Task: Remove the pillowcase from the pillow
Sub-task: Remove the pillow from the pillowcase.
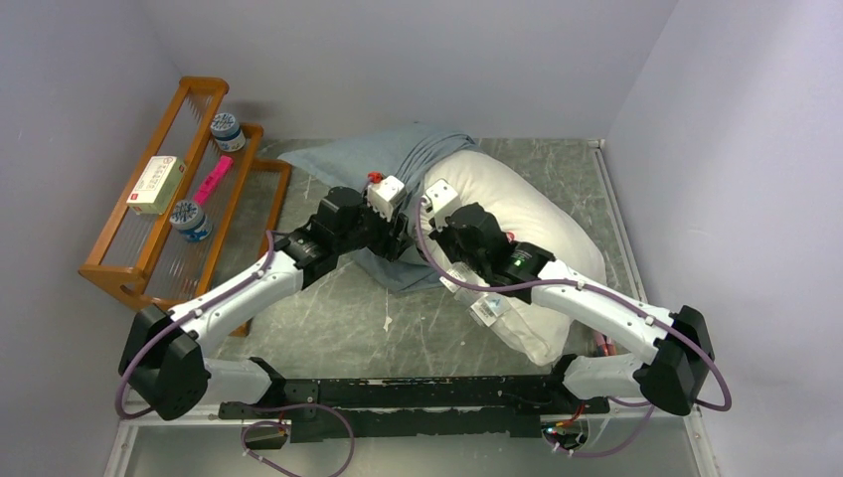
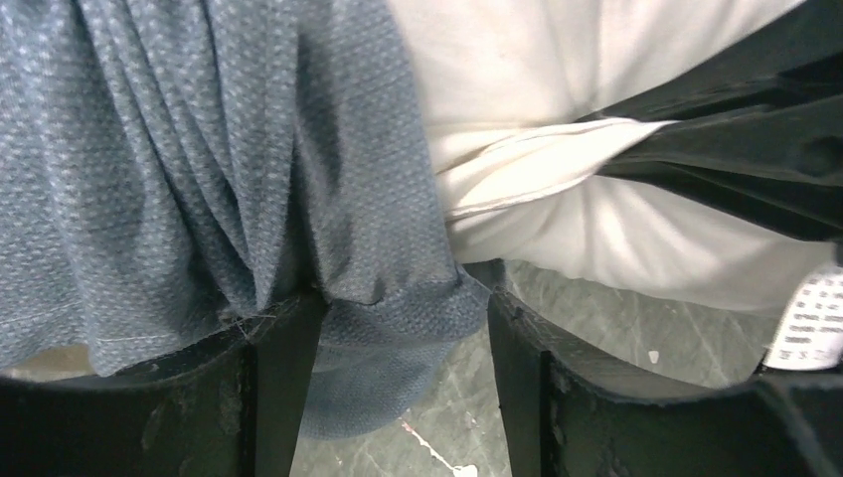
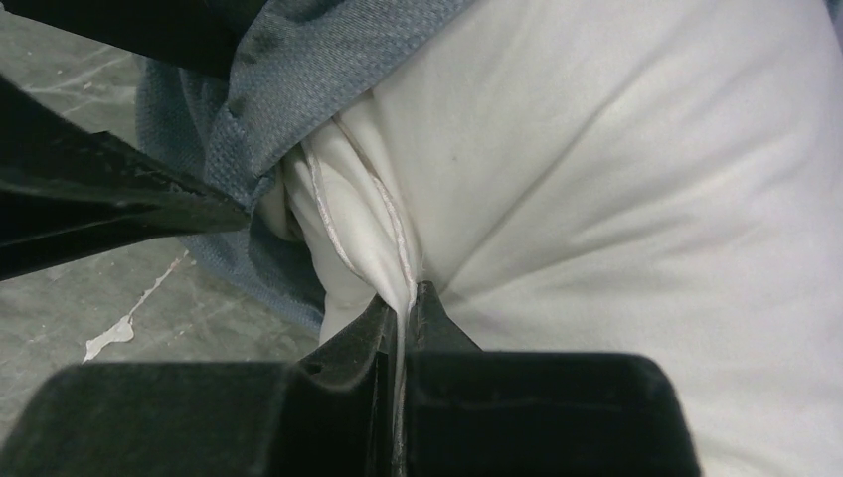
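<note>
I see the pillowcase (image 2: 149, 179) as matt, dotted-weave cloth, the pillow (image 3: 646, 199) as smooth white fabric, the rack (image 1: 199, 84) as glossy varnished wood.

The grey-green marbled table (image 1: 338, 328) fills the middle of the frame. A plump white pillow (image 1: 542, 224) lies on it at centre right, with the grey-blue pillowcase (image 1: 338, 164) bunched against its upper left end. A wooden rack (image 1: 119, 273) stands at the left edge.

Two white-shelled arms here, the left arm (image 1: 239, 288) and the right arm (image 1: 606, 303), both with chunky black joints and purple cables (image 1: 351, 442) looping alongside. White camera blocks (image 1: 387, 197) cap the wrists, a green light (image 1: 518, 260) glows on the right one, and the fingers (image 2: 283, 397) are scuffed matte black.
</note>
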{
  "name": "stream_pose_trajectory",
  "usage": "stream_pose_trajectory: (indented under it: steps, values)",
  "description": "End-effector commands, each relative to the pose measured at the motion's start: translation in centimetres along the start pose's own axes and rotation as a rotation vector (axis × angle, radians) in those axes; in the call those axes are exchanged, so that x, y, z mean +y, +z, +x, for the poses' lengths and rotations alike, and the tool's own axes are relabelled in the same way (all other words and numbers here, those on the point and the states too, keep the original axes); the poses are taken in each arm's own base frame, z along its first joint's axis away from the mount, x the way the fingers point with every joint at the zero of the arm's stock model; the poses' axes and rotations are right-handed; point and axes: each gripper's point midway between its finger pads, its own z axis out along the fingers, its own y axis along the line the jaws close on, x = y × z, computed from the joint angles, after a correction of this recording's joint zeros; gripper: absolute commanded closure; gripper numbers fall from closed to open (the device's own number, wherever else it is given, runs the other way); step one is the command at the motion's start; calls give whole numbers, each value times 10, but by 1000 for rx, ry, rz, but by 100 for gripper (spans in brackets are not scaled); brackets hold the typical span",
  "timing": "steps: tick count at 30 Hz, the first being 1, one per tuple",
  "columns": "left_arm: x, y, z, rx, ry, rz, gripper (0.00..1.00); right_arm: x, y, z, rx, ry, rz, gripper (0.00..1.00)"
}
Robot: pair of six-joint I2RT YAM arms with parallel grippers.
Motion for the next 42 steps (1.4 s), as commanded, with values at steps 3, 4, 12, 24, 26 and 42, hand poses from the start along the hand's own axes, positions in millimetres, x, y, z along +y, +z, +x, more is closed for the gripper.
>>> stream_pose_trajectory:
  steps: [3, 4, 12, 24, 26, 42]
  values:
    - [16, 6, 1, 21, -59, -98, 38, -27, -14, -10, -42, 47, 98, 100]
    - [18, 7, 2, 27, -62, -111, 40, -28, -15, -11, -44, 46, 101, 100]
    - [36, 6, 9, 58, -49, -208, 66, -38, -29, -22, -75, 47, 123, 100]
    - [25, -18, -24, -94, 7, -166, 74, -44, -40, -24, -88, 45, 126, 100]
    - [23, -29, -34, -152, 21, -168, 59, -44, -39, -24, -87, 42, 126, 100]
    - [-2, -5, -36, -154, -17, 3, 16, -35, -32, -25, -87, 39, 81, 100]
